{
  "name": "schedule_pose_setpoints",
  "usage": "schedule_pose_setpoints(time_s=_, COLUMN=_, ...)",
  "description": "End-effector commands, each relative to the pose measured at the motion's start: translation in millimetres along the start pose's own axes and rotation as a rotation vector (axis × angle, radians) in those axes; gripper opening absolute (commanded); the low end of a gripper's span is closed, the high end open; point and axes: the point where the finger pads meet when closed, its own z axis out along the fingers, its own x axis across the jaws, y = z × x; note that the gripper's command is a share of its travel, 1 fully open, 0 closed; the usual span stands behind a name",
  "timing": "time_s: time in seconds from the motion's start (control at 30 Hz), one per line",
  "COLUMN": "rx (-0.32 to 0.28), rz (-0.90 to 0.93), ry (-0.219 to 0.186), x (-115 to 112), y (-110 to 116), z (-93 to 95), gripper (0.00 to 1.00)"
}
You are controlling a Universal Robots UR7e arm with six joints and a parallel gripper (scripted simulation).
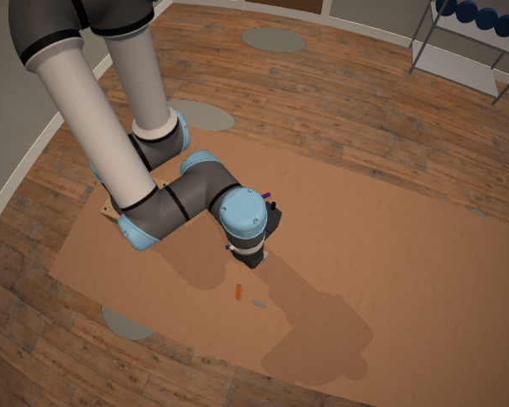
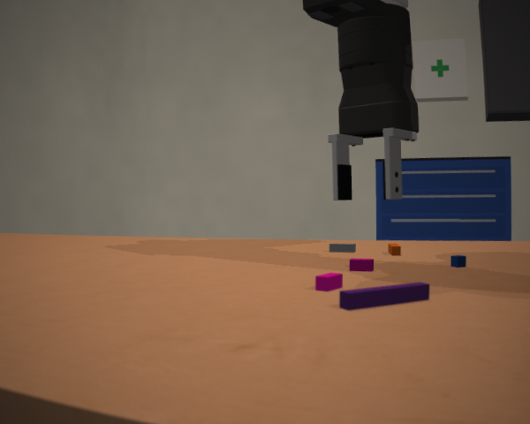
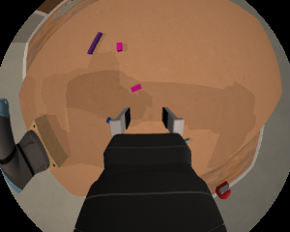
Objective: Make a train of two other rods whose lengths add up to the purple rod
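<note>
My gripper (image 2: 367, 199) (image 3: 146, 114) is open and empty, high above the table. The purple rod (image 1: 265, 195) (image 2: 383, 296) (image 3: 95, 43) lies flat, partly hidden by the arm in the top view. One magenta rod (image 2: 329, 282) (image 3: 119, 46) lies near it; a second magenta rod (image 2: 361, 264) (image 3: 136, 88) lies closer to below the gripper. Both are hidden in the top view. The blue rod (image 1: 226, 247) (image 2: 458, 261) (image 3: 108, 120) lies apart. The orange rod (image 1: 237, 291) (image 2: 394, 249) and the grey rod (image 1: 258, 303) (image 2: 342, 247) (image 3: 187, 141) lie near each other, apart and at an angle.
The rods lie on the brown table top (image 1: 399, 263) (image 2: 164, 329). The arm and its shadow cover part of it in the top view. A wooden block (image 3: 52, 140) lies under the robot's base. A blue drawer cabinet (image 2: 443, 208) stands behind the table.
</note>
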Motion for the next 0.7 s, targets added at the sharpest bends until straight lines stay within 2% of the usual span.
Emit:
schedule_pose_setpoints(time_s=0.0, rx=0.002, rz=-0.168, ry=0.001, x=-2.9, y=-14.1, z=-0.5, gripper=1.0)
schedule_pose_setpoints(time_s=0.33, rx=0.002, rz=-0.456, ry=0.001, x=-10.3, y=-37.3, z=-0.7, gripper=1.0)
schedule_pose_setpoints(time_s=0.4, rx=0.002, rz=-0.456, ry=0.001, x=-10.3, y=-37.3, z=-0.7, gripper=1.0)
schedule_pose_setpoints(time_s=0.47, rx=0.001, rz=-0.56, ry=0.001, x=-13.2, y=-45.3, z=-0.7, gripper=1.0)
schedule_pose_setpoints(time_s=0.67, rx=0.001, rz=-0.724, ry=0.002, x=-17.9, y=-57.6, z=-0.8, gripper=1.0)
